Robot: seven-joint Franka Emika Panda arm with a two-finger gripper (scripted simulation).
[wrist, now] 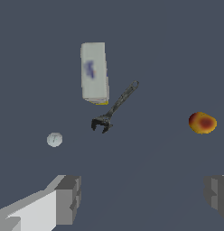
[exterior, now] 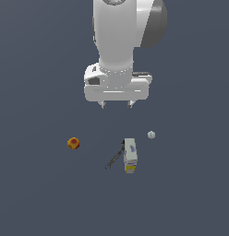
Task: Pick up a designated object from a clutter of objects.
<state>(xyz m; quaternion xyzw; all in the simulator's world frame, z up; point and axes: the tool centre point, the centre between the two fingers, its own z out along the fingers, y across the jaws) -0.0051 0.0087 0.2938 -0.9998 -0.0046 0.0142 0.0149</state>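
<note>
— Why does the gripper (exterior: 116,104) hang so high, fingers spread and holding nothing?

— It isn't over its target, I'd say. The orange-yellow ball (exterior: 73,143) sits alone toward the exterior view's left, well apart from the white box (exterior: 130,155).

— And the dark wrench (wrist: 114,108)?

— Lying just beside the box (the tiny pale ball (exterior: 151,134) rests off to the other side). Nothing crowds the fruit, so a sideways shift looks needed first.

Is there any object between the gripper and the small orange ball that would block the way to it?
Nothing visible does. The open gripper hangs above the white box and dark wrench; the orange ball sits apart on the exterior view's left, bare floor around it.
</note>
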